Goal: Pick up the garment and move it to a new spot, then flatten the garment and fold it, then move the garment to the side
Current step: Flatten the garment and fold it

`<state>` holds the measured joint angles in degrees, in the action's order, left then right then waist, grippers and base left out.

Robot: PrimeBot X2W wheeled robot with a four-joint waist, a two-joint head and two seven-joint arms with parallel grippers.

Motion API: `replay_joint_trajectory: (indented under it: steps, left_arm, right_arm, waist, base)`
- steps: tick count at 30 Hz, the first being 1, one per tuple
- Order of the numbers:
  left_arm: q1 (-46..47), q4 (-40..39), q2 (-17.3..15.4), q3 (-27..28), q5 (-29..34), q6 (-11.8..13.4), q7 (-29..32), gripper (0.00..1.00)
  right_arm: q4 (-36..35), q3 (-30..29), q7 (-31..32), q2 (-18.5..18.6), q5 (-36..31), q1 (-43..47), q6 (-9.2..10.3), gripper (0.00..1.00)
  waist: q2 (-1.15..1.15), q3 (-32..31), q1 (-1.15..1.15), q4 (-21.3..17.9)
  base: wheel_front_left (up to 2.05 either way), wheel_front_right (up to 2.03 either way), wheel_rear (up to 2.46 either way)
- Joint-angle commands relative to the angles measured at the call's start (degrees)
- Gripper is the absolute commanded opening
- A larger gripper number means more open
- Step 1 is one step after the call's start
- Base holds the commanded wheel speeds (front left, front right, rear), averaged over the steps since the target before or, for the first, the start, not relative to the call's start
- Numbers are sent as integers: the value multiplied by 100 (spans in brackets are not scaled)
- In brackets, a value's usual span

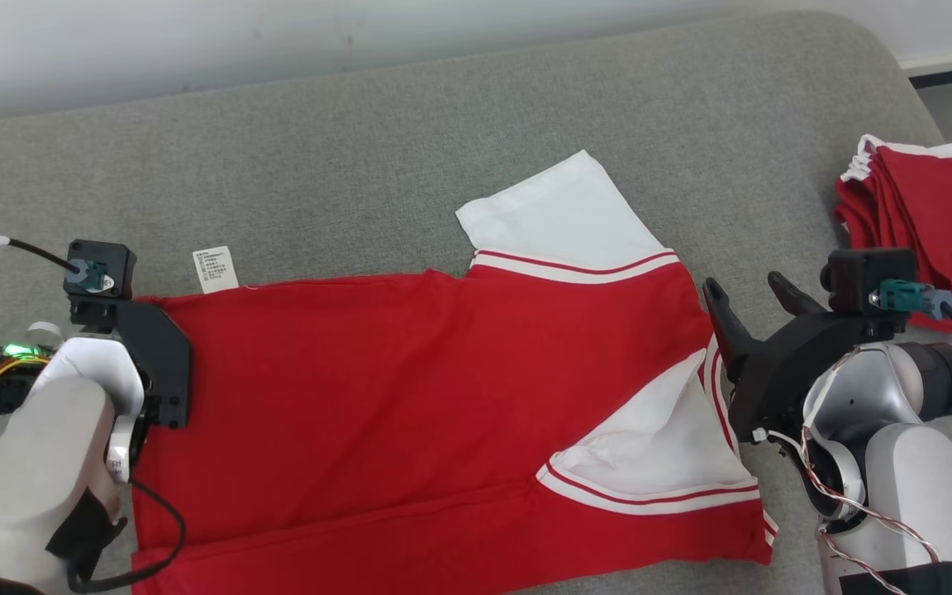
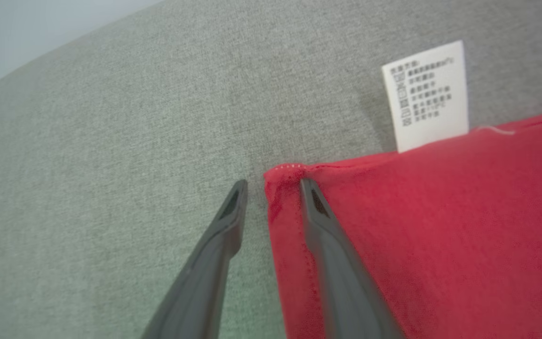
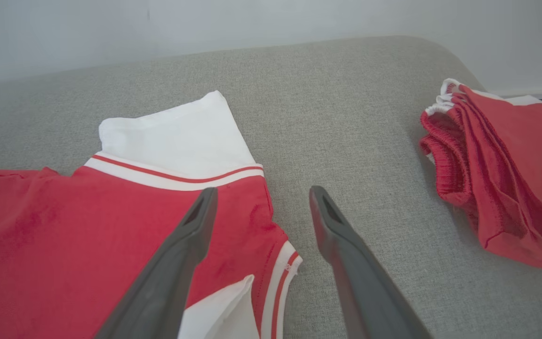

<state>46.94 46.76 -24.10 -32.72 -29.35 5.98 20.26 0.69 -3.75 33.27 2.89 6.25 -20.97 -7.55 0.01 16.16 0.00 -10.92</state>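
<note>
The garment (image 1: 410, 397) is red with white sleeves and red-striped trim, and it lies spread on the grey padded surface (image 1: 360, 149). Its white care label (image 1: 216, 268) sticks out at the far left corner. My left gripper (image 1: 158, 372) points down at the garment's left edge. In the left wrist view this gripper (image 2: 273, 186) is narrowly open astride the red corner hem (image 2: 440, 226), one finger on the cloth and the other on the grey surface, near the label (image 2: 428, 94). My right gripper (image 1: 749, 297) hovers open just off the garment's right edge; seen from the right wrist (image 3: 261, 197), it holds nothing above the red collar end (image 3: 64, 226).
A pile of other red and white garments (image 1: 930, 215) lies at the right end of the surface, also seen in the right wrist view (image 3: 497, 188). A pale wall runs behind the surface. The surface's rounded right edge drops off near the pile.
</note>
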Motion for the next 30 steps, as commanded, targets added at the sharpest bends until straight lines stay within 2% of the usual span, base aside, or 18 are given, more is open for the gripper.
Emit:
replay_joint_trajectory:
  steps: [1,3,4,5,6,8,11,12,13,14,18,24,26,30]
  left_arm:
    - [-62,67,-63,-5,-62,-19,44,50]
    - [-30,83,-79,5,-64,-27,64,44]
    - [-18,97,-87,-11,-58,-27,106,35]
    - [-18,97,-87,-11,-58,-27,106,35]
    - [-5,105,-100,-14,-56,-7,117,27]
    - [15,107,-124,-26,-34,25,137,23]
    - [36,152,-122,-59,-6,71,152,31]
    - [43,155,-107,-73,-11,58,181,28]
    - [48,153,-98,-75,-31,51,183,11]
    - [50,144,-93,-91,-45,8,195,0]
    - [135,-1,8,-53,-168,-121,159,0]
    - [315,-345,283,-140,-225,-265,62,0]
    - [431,-542,389,-192,-196,-290,47,0]
    - [600,-814,565,-247,-172,-229,24,0]
  right_arm:
    - [-42,49,28,-5,-35,-73,15,100]
    - [-76,92,47,-4,-72,-138,15,100]
    - [-91,109,75,-4,-93,-163,15,100]
    - [-91,109,75,-4,-93,-163,15,100]
    - [-94,119,91,-4,-103,-184,15,100]
    - [-94,156,138,-5,-160,-249,15,100]
    - [-82,214,194,-5,-199,-325,15,100]
    - [-58,253,243,-5,-208,-351,15,100]
    - [-39,293,290,-3,-227,-394,15,100]
    - [-13,364,364,21,-234,-459,15,100]
    - [246,424,661,221,-249,-1064,15,100]
    - [1320,414,905,583,-532,-2102,15,100]
    - [1929,379,774,763,-736,-2514,15,100]
    - [2614,74,366,845,-1106,-2878,15,100]
  waist:
    - [-1,63,0,-56]
    - [-1,114,0,-82]
    - [-1,137,0,-87]
    - [-1,137,0,-87]
    - [-1,156,0,-85]
    - [-1,184,0,-62]
    - [-1,195,0,-5]
    - [-1,191,0,18]
    - [-1,189,0,37]
    - [-1,196,0,59]
    - [-1,264,0,182]
    - [-1,388,0,553]
    - [-1,540,0,790]
    - [-1,776,0,1067]
  base:
    - [0,0,0]
    - [0,0,0]
    - [0,0,0]
    - [0,0,0]
    - [0,0,0]
    - [0,0,0]
    - [0,0,0]
    - [0,0,0]
    - [0,0,0]
    - [0,0,0]
    - [0,0,0]
    - [0,0,0]
    - [0,0,0]
    - [0,0,0]
